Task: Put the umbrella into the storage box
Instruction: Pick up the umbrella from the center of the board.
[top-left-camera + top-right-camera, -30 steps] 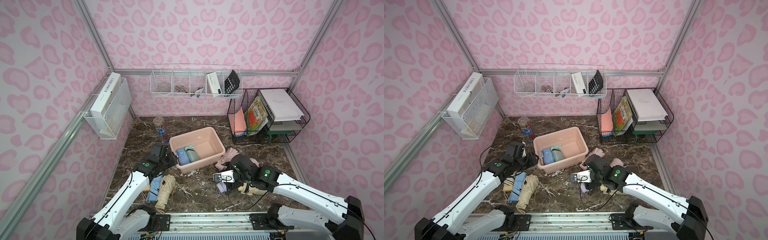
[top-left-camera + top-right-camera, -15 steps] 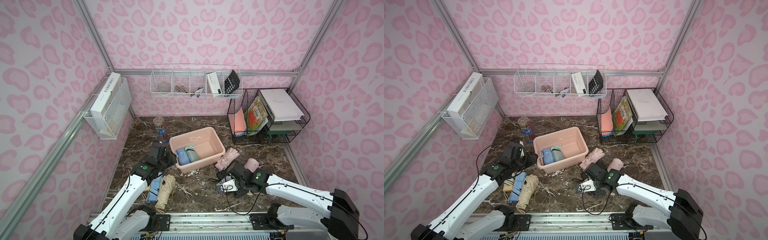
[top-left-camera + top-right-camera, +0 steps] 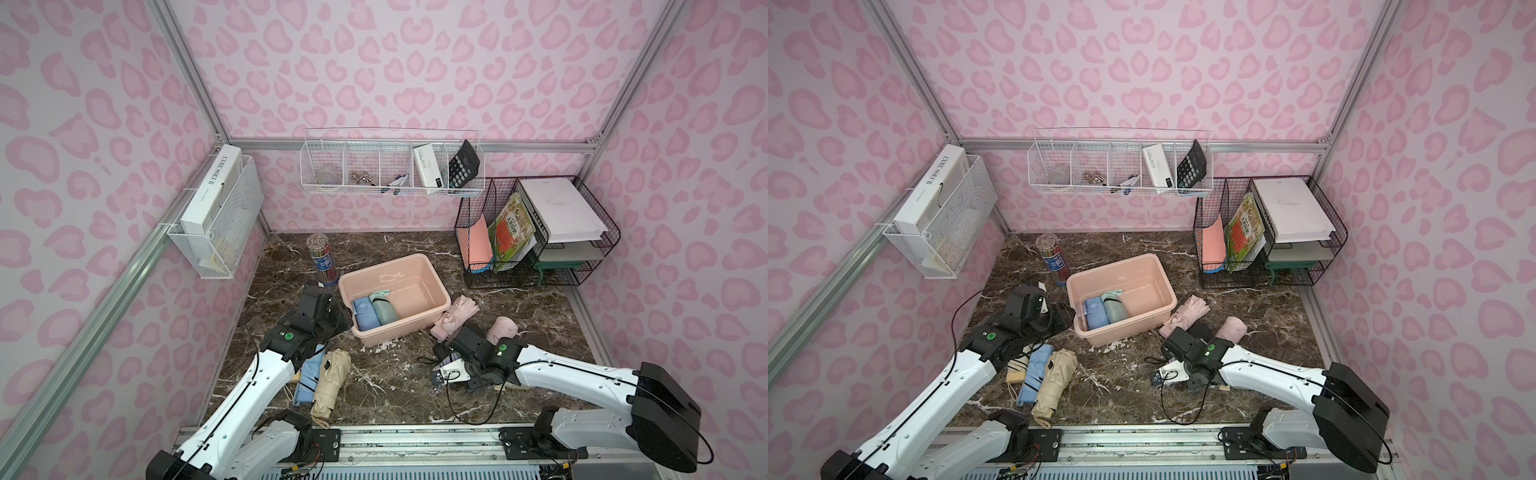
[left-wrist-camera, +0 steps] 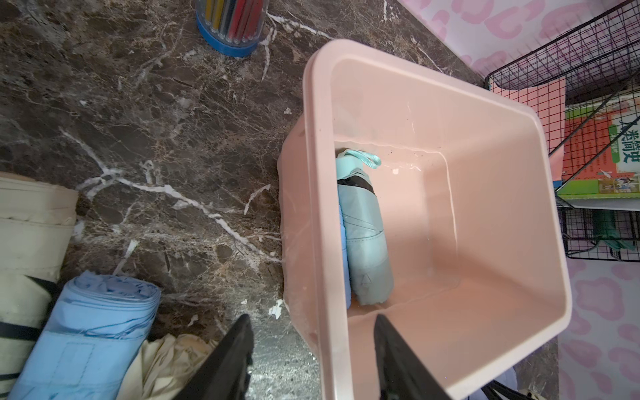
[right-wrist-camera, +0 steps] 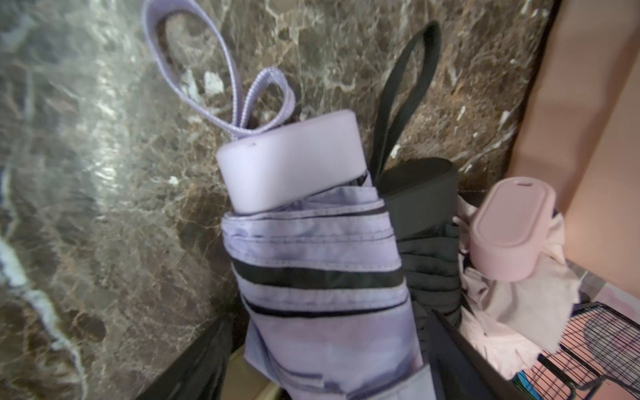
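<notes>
The storage box (image 3: 399, 328) (image 3: 1121, 332) (image 4: 485, 173) is a peach-pink tub mid-table. A blue umbrella (image 3: 365, 313) and a grey-green one (image 3: 384, 309) (image 4: 365, 235) lie inside it. My left gripper (image 3: 345, 319) (image 4: 311, 317) is open at the box's near-left corner, one finger outside the wall and one inside. My right gripper (image 3: 453, 355) (image 5: 329, 322) is low on the table, right of the box. It stands open around a folded lilac umbrella (image 5: 318, 270) with black stripes. A gap shows beside one finger.
A black umbrella (image 5: 426, 207) and a pink one (image 3: 455, 316) crowd the lilac one; another pink roll (image 3: 503, 328) lies further right. Beige (image 3: 330, 382) and light blue (image 3: 309, 374) umbrellas lie under the left arm. A pencil tub (image 3: 324, 259) and a black wire rack (image 3: 536, 232) stand behind.
The right arm has dropped lower over the lilac umbrella, and its jaws are still open. The left arm has hardly moved at the box corner.
</notes>
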Motion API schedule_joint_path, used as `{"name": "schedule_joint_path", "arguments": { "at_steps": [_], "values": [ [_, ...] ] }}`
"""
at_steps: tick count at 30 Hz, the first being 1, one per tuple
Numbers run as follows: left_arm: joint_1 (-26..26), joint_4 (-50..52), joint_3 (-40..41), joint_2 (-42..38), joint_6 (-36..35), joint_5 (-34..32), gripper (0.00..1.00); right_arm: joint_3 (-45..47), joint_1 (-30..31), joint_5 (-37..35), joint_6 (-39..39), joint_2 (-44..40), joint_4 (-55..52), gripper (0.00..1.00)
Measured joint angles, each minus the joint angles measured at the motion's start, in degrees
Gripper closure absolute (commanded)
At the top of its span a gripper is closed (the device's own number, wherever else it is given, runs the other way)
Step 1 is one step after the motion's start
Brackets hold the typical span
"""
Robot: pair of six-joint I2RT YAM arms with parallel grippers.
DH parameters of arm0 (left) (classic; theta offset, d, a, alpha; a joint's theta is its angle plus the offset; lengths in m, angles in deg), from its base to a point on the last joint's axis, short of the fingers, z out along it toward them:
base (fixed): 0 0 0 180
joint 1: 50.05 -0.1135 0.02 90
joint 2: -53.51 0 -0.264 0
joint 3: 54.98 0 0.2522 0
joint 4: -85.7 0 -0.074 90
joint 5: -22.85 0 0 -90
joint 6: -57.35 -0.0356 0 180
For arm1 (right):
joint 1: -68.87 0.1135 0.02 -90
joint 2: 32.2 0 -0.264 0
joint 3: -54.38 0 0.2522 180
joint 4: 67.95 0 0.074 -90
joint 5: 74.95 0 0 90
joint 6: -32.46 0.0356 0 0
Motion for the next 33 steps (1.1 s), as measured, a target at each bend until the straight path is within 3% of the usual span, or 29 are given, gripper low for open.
{"name": "schedule_joint_path", "arguments": {
  "at_steps": [15, 28, 33],
  "values": [
    [0.0, -0.04, 0.35, -0.02, -0.02, 0.0, 0.43, -0.42, -1.09, -0.76, -0.79, 4.39, 1.77, 0.33],
    [0.0, -0.46, 0.81, 0.17, 0.0, 0.02, 0.43, -3.1, -0.5, 4.98, -2.32, 8.74, -2.73, 0.34],
    [0.0, -0.44, 0.83, -0.11, -0.02, 0.0, 0.43, -3.63, -0.22, 5.53, -2.29, 10.49, -2.67, 0.47]
  ]
}}
